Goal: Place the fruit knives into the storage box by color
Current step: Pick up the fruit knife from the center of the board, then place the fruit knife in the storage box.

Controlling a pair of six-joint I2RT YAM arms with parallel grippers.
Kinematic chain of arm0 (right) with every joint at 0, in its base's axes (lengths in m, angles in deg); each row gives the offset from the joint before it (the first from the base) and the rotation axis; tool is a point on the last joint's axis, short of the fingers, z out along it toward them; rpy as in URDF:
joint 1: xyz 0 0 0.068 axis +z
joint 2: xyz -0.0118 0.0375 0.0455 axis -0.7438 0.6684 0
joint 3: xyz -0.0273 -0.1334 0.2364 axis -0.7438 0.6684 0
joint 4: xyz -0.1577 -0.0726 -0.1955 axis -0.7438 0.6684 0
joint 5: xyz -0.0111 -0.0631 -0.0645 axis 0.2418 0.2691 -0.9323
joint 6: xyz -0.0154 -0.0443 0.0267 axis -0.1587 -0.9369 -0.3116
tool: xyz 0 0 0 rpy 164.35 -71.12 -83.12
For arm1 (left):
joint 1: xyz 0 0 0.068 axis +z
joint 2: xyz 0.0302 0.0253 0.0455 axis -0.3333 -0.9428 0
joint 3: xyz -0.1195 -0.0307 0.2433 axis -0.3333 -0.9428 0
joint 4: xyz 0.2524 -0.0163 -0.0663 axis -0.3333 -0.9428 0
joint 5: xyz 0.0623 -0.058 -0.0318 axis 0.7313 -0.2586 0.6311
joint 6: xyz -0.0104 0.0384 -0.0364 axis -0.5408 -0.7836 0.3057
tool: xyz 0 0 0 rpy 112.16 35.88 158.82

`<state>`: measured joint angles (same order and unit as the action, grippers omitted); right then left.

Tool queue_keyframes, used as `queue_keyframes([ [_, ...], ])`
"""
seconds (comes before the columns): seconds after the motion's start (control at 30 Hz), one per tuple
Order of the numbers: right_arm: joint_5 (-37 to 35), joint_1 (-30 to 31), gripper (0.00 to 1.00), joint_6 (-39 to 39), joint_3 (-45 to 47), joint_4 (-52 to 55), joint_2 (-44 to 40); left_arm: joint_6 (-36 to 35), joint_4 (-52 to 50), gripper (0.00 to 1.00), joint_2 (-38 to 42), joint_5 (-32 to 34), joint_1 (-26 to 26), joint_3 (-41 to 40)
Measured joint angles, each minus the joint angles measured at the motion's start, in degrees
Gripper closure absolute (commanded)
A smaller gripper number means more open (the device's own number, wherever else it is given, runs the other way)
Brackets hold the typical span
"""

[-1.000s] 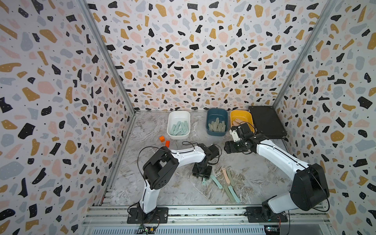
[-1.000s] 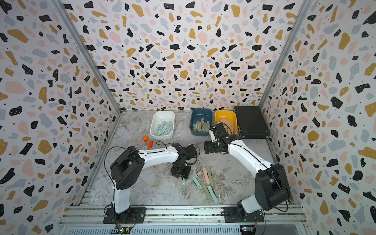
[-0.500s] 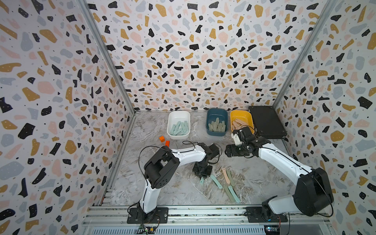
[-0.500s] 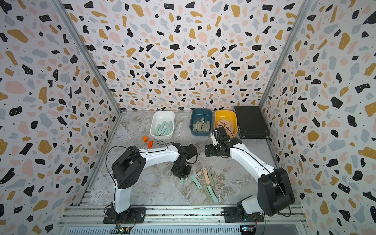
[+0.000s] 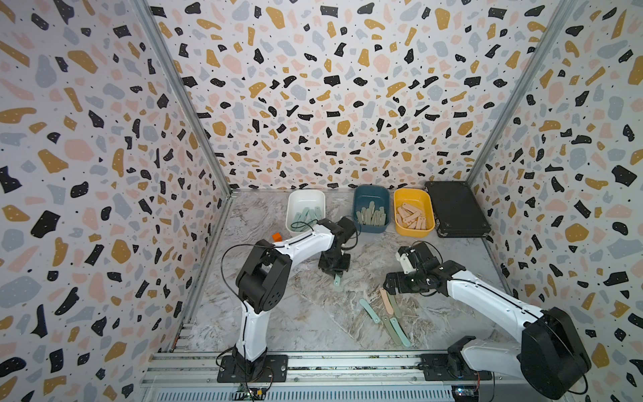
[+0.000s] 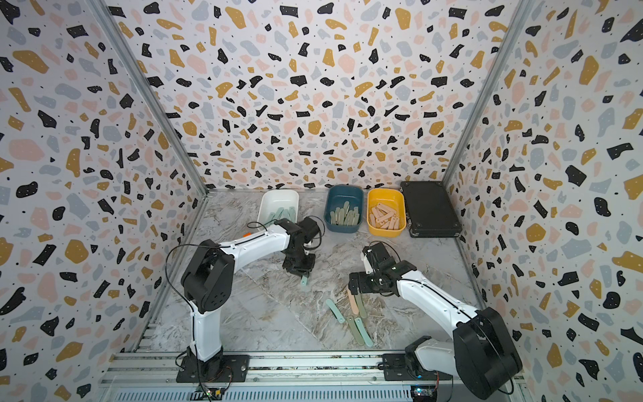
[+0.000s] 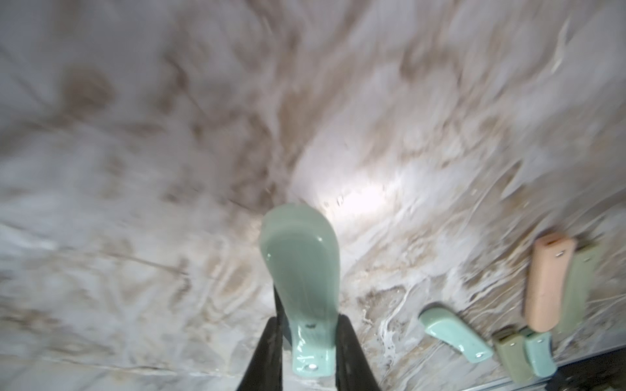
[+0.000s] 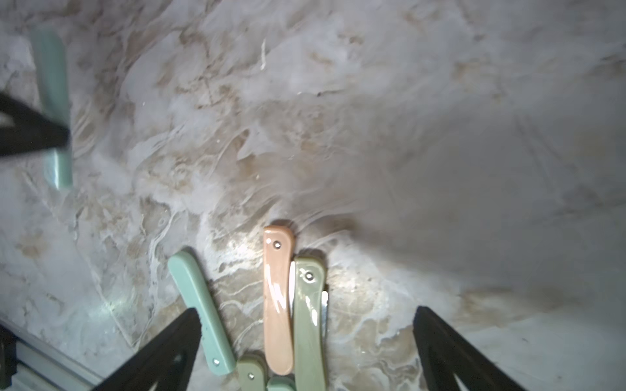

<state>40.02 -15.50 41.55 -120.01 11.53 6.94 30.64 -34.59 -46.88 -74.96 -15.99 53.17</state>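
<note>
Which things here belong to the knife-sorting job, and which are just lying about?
Job: mint knife in the left gripper; loose knives; white tub, teal tub, yellow tub.
Lying about: black case; orange block.

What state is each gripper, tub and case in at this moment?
Left gripper: shut on a mint knife.
Right gripper: open, empty, near the pink knife.
White tub: open, holds mint knives.
Teal tub: open, holds green knives.
Yellow tub: open, holds pink knives.
Black case: closed.
</note>
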Motion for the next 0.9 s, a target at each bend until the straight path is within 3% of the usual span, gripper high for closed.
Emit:
queue_keyframes([
  [0.27, -4.4, 15.5, 0.00, 0.1, 6.8, -3.9, -3.3, -4.7, -7.3, 0.94, -4.0, 4.7, 11.5, 21.8],
  [0.4, -5.6, 20.3, 0.01, 0.2, 6.8, -4.2, -2.2, -6.8, -9.7, 0.93, -11.8, 8.0, 15.0, 34.3],
  [0.57, -5.7, 23.5, 0.13, 1.0, 7.1, -5.2, -2.2, -8.4, -13.3, 0.88, -25.6, 11.1, 17.4, 49.4],
  [0.73, -5.4, 25.0, 0.23, 2.3, 7.8, -7.6, -1.4, -9.2, -13.9, 0.83, -32.2, 12.0, 19.4, 51.1],
  [0.9, -5.2, 25.6, 0.32, 3.3, 8.2, -9.2, 0.0, -9.6, -13.8, 0.56, -32.7, 11.1, 21.6, 50.9],
])
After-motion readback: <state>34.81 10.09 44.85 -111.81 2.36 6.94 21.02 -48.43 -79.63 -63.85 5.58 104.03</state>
